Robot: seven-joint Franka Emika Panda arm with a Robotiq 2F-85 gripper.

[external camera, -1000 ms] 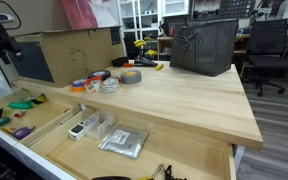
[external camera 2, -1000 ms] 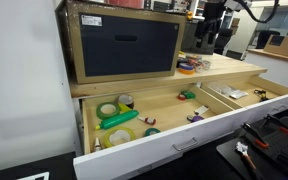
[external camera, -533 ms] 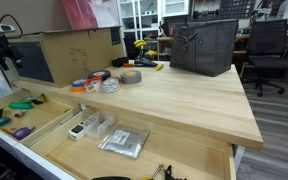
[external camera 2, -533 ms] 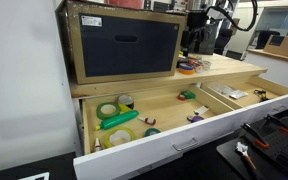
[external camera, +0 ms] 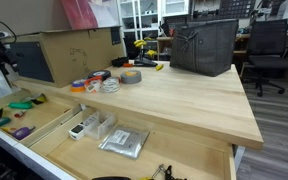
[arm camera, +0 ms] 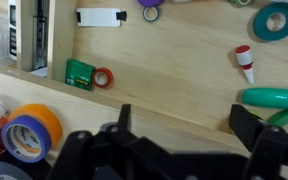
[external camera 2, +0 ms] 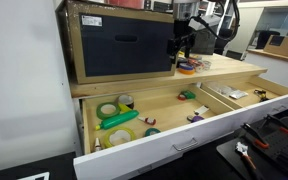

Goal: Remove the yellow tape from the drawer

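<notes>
Yellow tape (external camera 2: 121, 135) appears to lie in the near-left compartment of the open drawer (external camera 2: 169, 110), beside a green marker (external camera 2: 118, 120); gripper (external camera 2: 181, 47) hovers over the tabletop (external camera 2: 219, 66), fingers wide apart, empty, presumably staged for descent.

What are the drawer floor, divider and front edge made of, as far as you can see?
The drawer floor looks like pale unpainted wood, possibly plywood or veneer: faint grain lines, matte sheen. Its divider shows the same pale wood. The front edge is smooth flat white, painted or laminated; I cannot tell which.
</notes>
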